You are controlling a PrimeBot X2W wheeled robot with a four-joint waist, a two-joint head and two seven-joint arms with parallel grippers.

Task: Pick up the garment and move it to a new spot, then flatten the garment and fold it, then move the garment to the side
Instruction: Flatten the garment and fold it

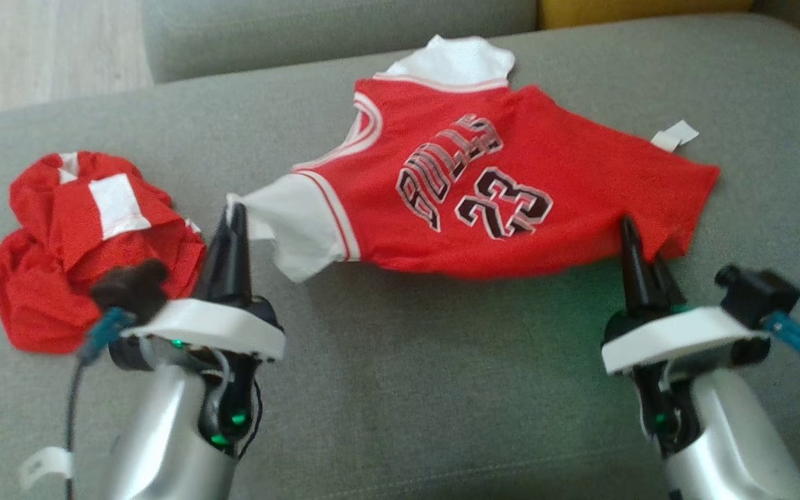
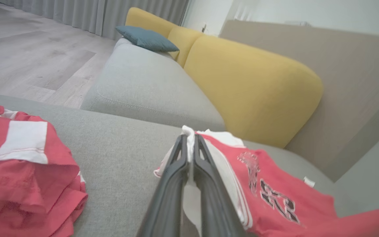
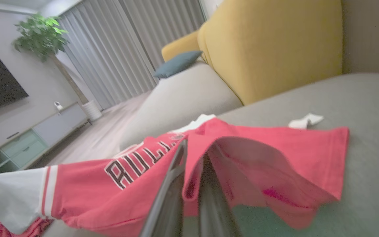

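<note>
Left hand point(image 1: 235, 217) first: my two dark fingers are closed tight on the tip of the white sleeve point(image 1: 296, 222) of the jersey point(image 1: 511, 167), with the cloth pinched between them. Just beside that hand, on its left, a crumpled red cloth point(image 1: 60, 271) with white patches lies in a heap on the grey sofa seat point(image 1: 442, 389).

From my left hand the jersey stretches rightward across the seat to my right hand, print side up. It is bright red with short white sleeves, and the armholes and neck have red-and-white striped trim. The chest carries arched "BULLS" lettering and a "23" in black with pale outlines. The second white sleeve lies at the far edge, beyond both hands. A small white tag point(image 1: 676, 134) sticks out from the far side edge near the hem, beyond my right hand.

My right hand point(image 1: 632, 243) is closed on the near side edge of the jersey, short of the hem. In its wrist view the red cloth is raised in a fold and drapes over the fingers point(image 3: 176, 184).
</note>
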